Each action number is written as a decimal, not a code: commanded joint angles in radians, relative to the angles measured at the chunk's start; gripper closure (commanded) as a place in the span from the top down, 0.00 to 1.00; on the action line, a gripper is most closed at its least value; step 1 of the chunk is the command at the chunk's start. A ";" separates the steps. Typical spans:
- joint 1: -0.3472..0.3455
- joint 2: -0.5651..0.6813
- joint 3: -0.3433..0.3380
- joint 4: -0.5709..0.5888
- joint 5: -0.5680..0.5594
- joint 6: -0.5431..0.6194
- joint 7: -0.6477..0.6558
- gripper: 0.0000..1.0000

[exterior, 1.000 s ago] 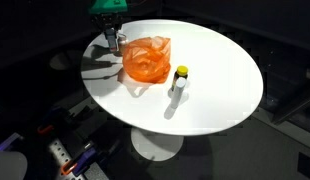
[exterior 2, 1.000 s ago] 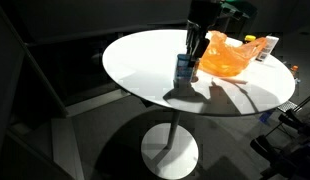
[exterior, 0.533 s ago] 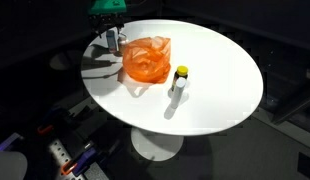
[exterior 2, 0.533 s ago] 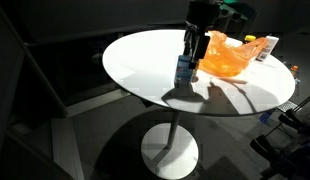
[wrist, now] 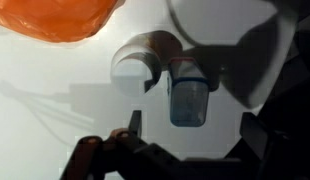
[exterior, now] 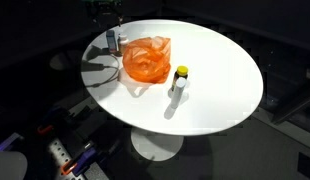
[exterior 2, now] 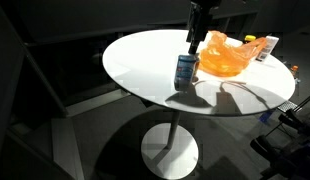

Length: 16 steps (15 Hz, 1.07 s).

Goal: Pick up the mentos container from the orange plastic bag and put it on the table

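My pincer (exterior 2: 195,40) hangs open and empty above the mentos container (exterior 2: 186,70), which stands near the table (exterior 2: 135,60) edge beside the orange bag (exterior 2: 223,58): placement done.

We see a small dark bottle (exterior: 178,86) with a yellow cap (exterior: 180,71) standing upright on the white round counter (exterior: 223,70), with a white tube right beside it. In an exterior view the same bottle (exterior 2: 269,45) shows only in part at the far rim. Below, a round white pedestal foot (exterior 2: 170,152) rests on a dark floor (exterior 2: 55,140). Down in one corner we make out a white strip with red marks (exterior: 58,155), a blue-violet object (exterior: 83,153) just beside it, and a pale lavender shape (exterior: 3,165), all too small to name.
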 commanded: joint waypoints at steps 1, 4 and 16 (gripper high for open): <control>-0.033 -0.104 -0.001 -0.051 0.071 -0.069 0.062 1.00; -0.051 -0.168 -0.019 -0.079 0.147 -0.145 0.083 1.00; -0.053 -0.519 -0.095 -0.256 0.079 -0.502 0.507 1.00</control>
